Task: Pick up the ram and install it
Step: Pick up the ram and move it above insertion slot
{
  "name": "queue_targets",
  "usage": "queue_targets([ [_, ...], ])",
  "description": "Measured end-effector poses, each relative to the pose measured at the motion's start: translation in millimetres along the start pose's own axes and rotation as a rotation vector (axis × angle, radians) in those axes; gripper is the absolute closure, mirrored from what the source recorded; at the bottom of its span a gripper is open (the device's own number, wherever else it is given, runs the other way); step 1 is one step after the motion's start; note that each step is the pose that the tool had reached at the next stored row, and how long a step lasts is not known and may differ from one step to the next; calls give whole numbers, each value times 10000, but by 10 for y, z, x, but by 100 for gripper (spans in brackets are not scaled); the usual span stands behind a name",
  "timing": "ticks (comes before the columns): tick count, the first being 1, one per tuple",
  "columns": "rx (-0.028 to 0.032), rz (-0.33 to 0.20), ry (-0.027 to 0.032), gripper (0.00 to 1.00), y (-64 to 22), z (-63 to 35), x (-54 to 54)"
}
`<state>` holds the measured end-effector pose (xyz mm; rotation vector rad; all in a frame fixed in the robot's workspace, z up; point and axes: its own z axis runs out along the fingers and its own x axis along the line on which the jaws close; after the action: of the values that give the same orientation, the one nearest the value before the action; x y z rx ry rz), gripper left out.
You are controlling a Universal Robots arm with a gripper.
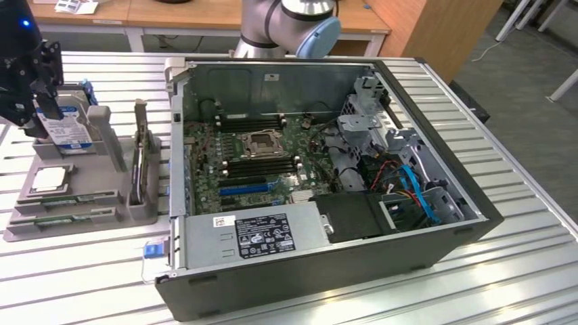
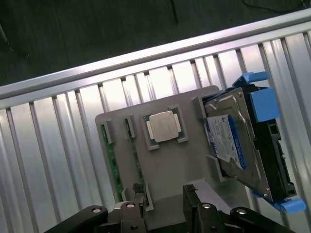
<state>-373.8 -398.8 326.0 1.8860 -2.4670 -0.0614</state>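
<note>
Our gripper [image 2: 165,191] hangs over the grey plastic holder [image 2: 167,167], fingers apart with nothing between them. The ram [image 2: 110,158], a thin green stick, stands on edge in a slot on the side away from the drive [image 2: 233,141], past the silver CPU [image 2: 164,126]. Its long axis seems to run square to the fingers' closing line, though that corner is dim. The ribbed metal counter [image 2: 58,145] gleams.
</note>
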Motion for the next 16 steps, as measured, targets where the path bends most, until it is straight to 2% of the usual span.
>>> queue_targets([
  [16, 10, -2907, 156, 56, -8, 160, 0],
])
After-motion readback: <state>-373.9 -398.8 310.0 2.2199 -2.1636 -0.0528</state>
